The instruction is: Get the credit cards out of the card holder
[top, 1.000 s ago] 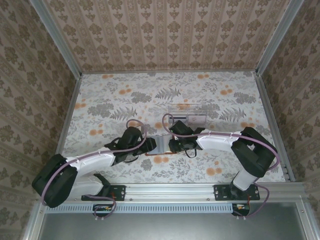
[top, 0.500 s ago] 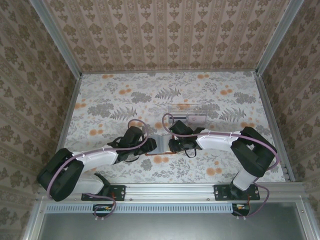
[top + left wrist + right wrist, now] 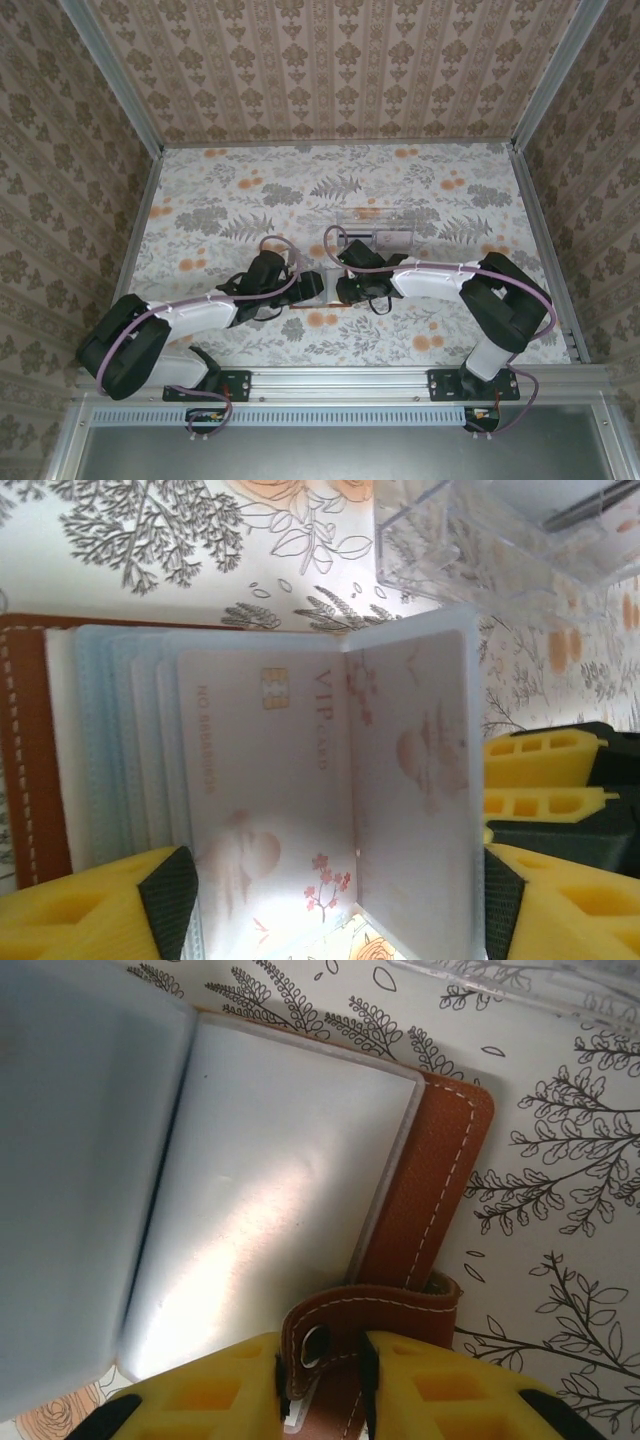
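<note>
The brown card holder (image 3: 315,284) lies open on the flowered table between my two grippers. In the left wrist view its brown cover (image 3: 22,750) is at the left, with pale blue sleeves fanned beside it. A pale pink credit card (image 3: 265,790) with a chip and "VIP" print sits in the top sleeve. Another sleeve page (image 3: 415,780) with pink print stands upright. My left gripper (image 3: 330,920) is open, its fingers straddling these pages. My right gripper (image 3: 322,1380) is shut on the holder's brown snap strap (image 3: 375,1310), beside a blank sleeve page (image 3: 270,1190).
A clear plastic tray (image 3: 378,232) stands just beyond the holder, close to the right arm; its corner (image 3: 480,550) is near the upright page. My right gripper's yellow fingers (image 3: 535,775) are beside the left gripper. Patterned walls enclose the table.
My left gripper's jaws have widened and its arm has shifted slightly right toward the holder. The right gripper has stayed on the strap.
</note>
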Robot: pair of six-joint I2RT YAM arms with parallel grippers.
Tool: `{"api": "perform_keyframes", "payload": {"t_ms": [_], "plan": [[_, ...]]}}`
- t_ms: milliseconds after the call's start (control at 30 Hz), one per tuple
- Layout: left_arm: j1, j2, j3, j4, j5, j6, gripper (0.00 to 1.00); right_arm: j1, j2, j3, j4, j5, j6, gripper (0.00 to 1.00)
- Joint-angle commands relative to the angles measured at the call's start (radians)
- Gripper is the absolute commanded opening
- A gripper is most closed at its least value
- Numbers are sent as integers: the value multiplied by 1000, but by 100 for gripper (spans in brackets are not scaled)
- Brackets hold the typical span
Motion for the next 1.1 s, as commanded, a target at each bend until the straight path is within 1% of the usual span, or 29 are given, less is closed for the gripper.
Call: {"api": "perform_keyframes", "payload": {"t_ms": [0, 233, 400, 567, 667, 767, 867, 900, 967, 1067], "plan": [[-8, 15, 20, 30, 41, 13, 85, 8, 43, 3, -29, -30, 14, 29], [-12, 30, 21, 48, 55, 12, 98, 0, 5, -7, -27, -7, 37, 37], [-11, 10, 18, 30, 48, 16, 98, -30, -78, -39, -15, 17, 65, 39], [7, -67, 22, -66, 18, 56, 97, -42, -188, -70, -2, 67, 91, 38], [39, -112, 13, -110, 17, 75, 95, -41, -228, -76, 37, 35, 102, 38], [71, -136, 5, -130, 30, 87, 90, -40, -236, -67, 71, -1, 122, 36], [85, -140, 6, -137, 36, 93, 80, -39, -209, -49, 104, -60, 127, 32], [88, -136, 8, -140, 34, 95, 75, -40, -193, -41, 114, -85, 132, 30], [92, -120, 11, -132, 34, 95, 62, -38, -153, -28, 145, -132, 155, 26], [95, -89, 18, -114, 43, 94, 42, -38, -109, -15, 177, -162, 181, 24]]}}
